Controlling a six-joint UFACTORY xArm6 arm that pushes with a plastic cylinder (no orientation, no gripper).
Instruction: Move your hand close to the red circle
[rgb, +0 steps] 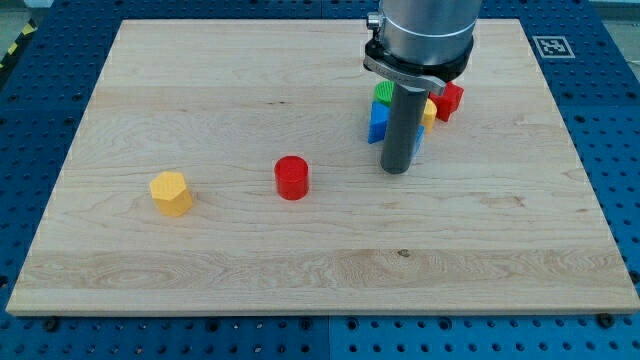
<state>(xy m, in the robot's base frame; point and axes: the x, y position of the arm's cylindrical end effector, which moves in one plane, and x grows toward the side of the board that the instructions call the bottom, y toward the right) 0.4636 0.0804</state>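
My tip (397, 170) rests on the bench (200, 90), right of centre; the red circle (292, 178) lies to its left in the view, at almost the same height, near but clearly apart, with bare wood between them; this arm carries a plain rod and no gripper, so there is nothing on it to stand apart or together. Just behind the rod sits a tight cluster: a blue block (378, 122) touching or nearly touching the rod's left side, a green block (383, 92) above it, a yellow block (429, 110) and a red block (450, 99) at the right; their shapes I cannot tell, since the rod hides much of them. A yellow hexagon (171, 193) stands well apart at the view's left.
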